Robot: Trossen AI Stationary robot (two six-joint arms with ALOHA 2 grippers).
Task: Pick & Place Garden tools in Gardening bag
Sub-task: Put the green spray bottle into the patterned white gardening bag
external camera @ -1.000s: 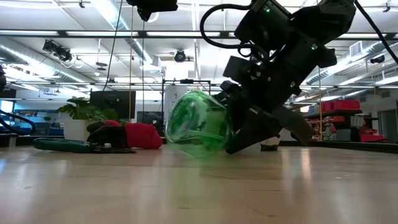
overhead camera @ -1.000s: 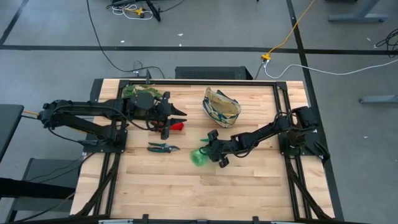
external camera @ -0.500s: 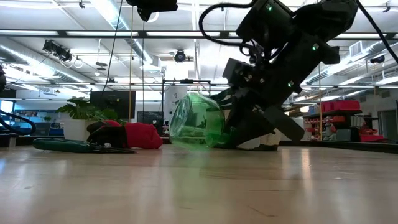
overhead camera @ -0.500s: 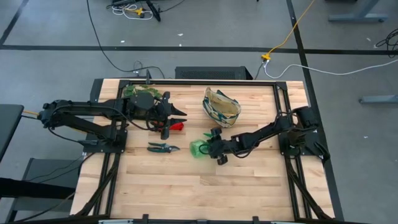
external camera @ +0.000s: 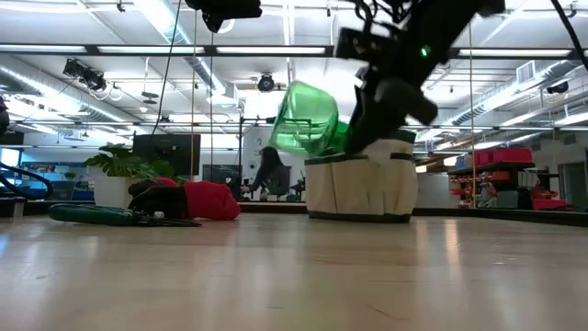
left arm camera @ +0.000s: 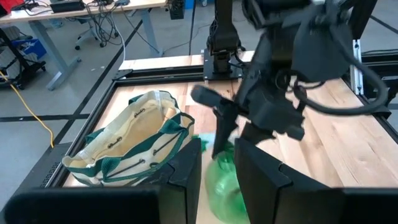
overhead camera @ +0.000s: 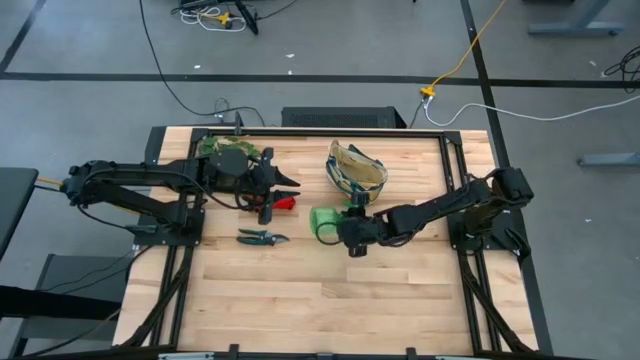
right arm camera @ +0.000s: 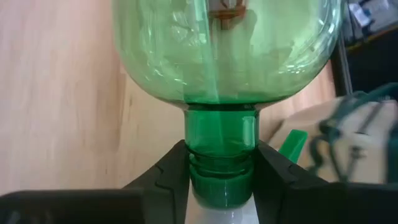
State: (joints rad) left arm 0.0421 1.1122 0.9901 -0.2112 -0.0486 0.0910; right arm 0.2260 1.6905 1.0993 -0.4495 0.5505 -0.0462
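The green spray bottle [overhead camera: 323, 221] hangs in the air just near-left of the gardening bag [overhead camera: 356, 170], with my right gripper [overhead camera: 347, 228] shut on it. In the low view the bottle [external camera: 308, 119] sits above the table in front of the bag [external camera: 360, 188]. The bag stands on its base at the far middle. Pruning shears [overhead camera: 262, 237] lie flat at the left. Red gloves [overhead camera: 287, 203] lie beside my left gripper [overhead camera: 283, 186], which hovers open at the far left with nothing between its fingers. My right gripper pinches the bottle's green neck [right arm camera: 217, 140] between its two fingers, just below the round body. The fingers come from the table's right, slanting down, and lie across the neck. The bottle is lifted clear of the table, its body pointing toward the table's left and tilted up.
A leafy plant in a white pot stands at the far left corner behind my left arm. Bare wood [overhead camera: 330, 300] spreads over the near half of the table. Black rails [overhead camera: 470, 290] run along the left and right sides.
My right gripper has risen and moved toward the far edge and the bag, rolling its wrist. The spray bottle, which lay on the table, is now lifted clear and has swung from pointing near-left to pointing left with its body tipped up.
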